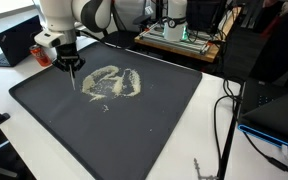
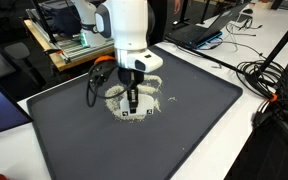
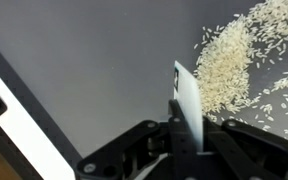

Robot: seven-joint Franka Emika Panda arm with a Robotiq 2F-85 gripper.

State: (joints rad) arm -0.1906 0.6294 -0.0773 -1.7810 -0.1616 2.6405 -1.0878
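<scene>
My gripper [image 3: 186,138] is shut on a thin white card [image 3: 188,100] that stands on edge and sticks out past the fingertips. Just right of the card, a heap of rice grains [image 3: 229,62] lies spread over the dark grey mat [image 3: 84,70]. In both exterior views the gripper [image 1: 75,68] [image 2: 132,97] points straight down over the mat [image 1: 154,130] [image 2: 194,120]. It hangs at the edge of the ring-shaped rice patch [image 1: 112,84] [image 2: 149,84]. I cannot tell whether the card's lower edge touches the mat.
The mat lies on a white table [image 1: 212,140]. A black laptop [image 1: 17,40] sits beyond one corner of the mat. Cables [image 2: 269,80] run along the table beside the mat, and a second robot arm on a wooden tray [image 1: 179,35] stands behind it.
</scene>
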